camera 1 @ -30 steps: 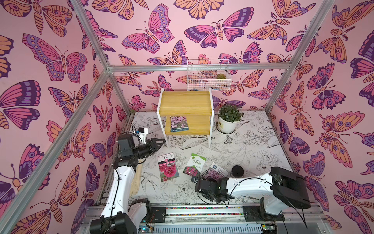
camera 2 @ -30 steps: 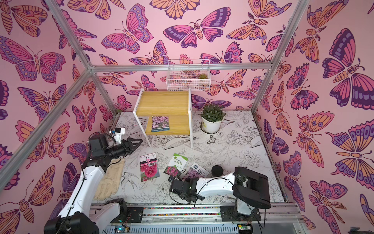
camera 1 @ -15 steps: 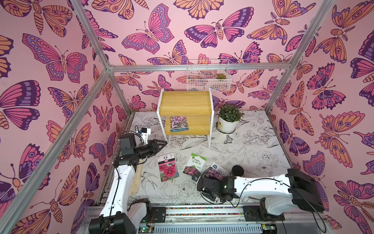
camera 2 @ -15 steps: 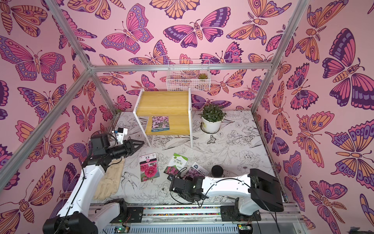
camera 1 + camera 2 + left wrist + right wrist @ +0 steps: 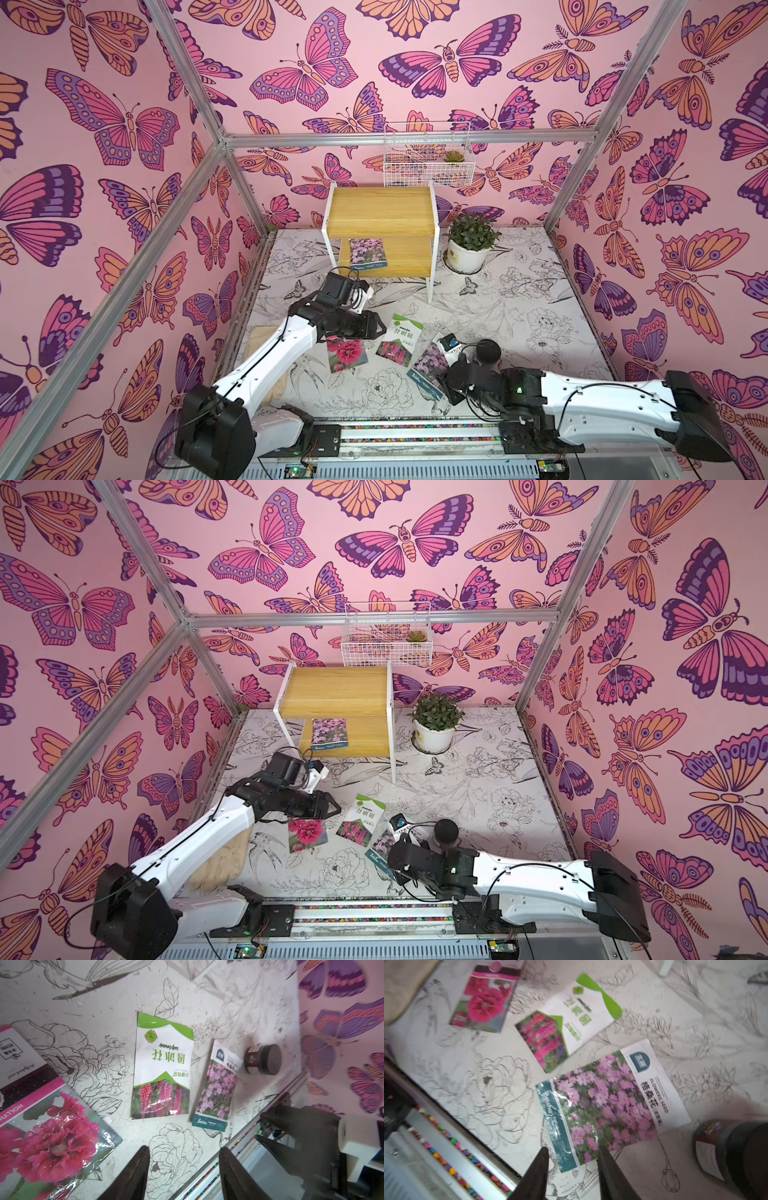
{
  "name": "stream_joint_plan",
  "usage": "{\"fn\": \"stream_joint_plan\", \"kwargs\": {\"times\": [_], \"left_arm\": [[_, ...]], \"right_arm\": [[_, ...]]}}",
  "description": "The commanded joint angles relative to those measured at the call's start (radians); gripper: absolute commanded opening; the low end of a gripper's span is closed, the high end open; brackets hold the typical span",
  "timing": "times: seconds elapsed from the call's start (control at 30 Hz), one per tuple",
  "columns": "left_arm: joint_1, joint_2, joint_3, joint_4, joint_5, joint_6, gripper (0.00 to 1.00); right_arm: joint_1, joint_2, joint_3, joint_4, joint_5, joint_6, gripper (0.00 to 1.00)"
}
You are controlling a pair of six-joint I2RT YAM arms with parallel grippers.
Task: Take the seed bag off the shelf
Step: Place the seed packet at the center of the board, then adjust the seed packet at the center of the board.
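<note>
- The left hand (image 5: pixel 184 1149) is released: its two dark fingers (image 5: pixel 135 1172) stand apart with only bare worktop (image 5: pixel 178 1138) between them (nothing is held).
- In a top view this left hand (image 5: pixel 380 328) hovers in front of the shelf (image 5: pixel 382 205), above the end of the red-flower packet (image 5: pixel 347 353) nearest the shelf.
- The right hand (image 5: pixel 572 1148) is also released. Its fingers (image 5: pixel 608 1167) stand on either side of one corner of the pink-flower packet (image 5: pixel 602 1105), which lies flat. Whether they touch it I cannot tell.
- That right hand (image 5: pixel 442 386) is farther out from the shelf than the left one.
- A green-and-white packet (image 5: pixel 401 340) lies between the red-flower and pink-flower packets, in front of the shelf.
- A dark-lidded jar (image 5: pixel 488 351) stands just beside the pink-flower packet.
- The seed bag (image 5: pixel 367 254) lies flat on the shelf's lower board, toward its left end, well apart from both hands.
- A potted plant (image 5: pixel 471 245) stands just right of the shelf.
- A white wire basket (image 5: pixel 428 166) hangs on the wall behind and above the shelf.
</note>
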Motion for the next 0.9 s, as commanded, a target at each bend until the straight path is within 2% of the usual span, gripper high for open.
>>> {"fn": "stream_joint_plan", "kwargs": {"times": [0.0,0.13,0.27,0.43,0.63,0.77,0.87], "left_arm": [[-0.075,0.095,0.040,0.004,-0.156,0.000,0.57],[-0.087,0.210,0.060,0.067,-0.171,-0.017,0.56],[-0.100,0.312,0.108,0.073,-0.242,-0.022,0.55],[-0.120,0.381,0.141,0.099,-0.295,-0.038,0.55],[-0.131,0.431,0.131,0.146,-0.302,-0.046,0.59],[-0.132,0.505,0.142,0.154,-0.289,-0.050,0.56],[-0.132,0.519,0.136,0.155,-0.323,-0.065,0.55]], "right_arm": [[-0.010,0.038,-0.030,0.104,0.039,0.132,0.42],[-0.042,0.150,-0.041,0.124,0.056,0.174,0.44],[-0.084,0.178,-0.083,0.220,0.054,0.178,0.44],[-0.172,0.200,-0.108,0.286,0.031,0.130,0.44],[-0.185,0.287,-0.065,0.298,0.026,0.096,0.44],[-0.198,0.367,-0.041,0.318,0.007,0.087,0.44],[-0.209,0.415,-0.023,0.342,-0.007,0.069,0.44]]}}
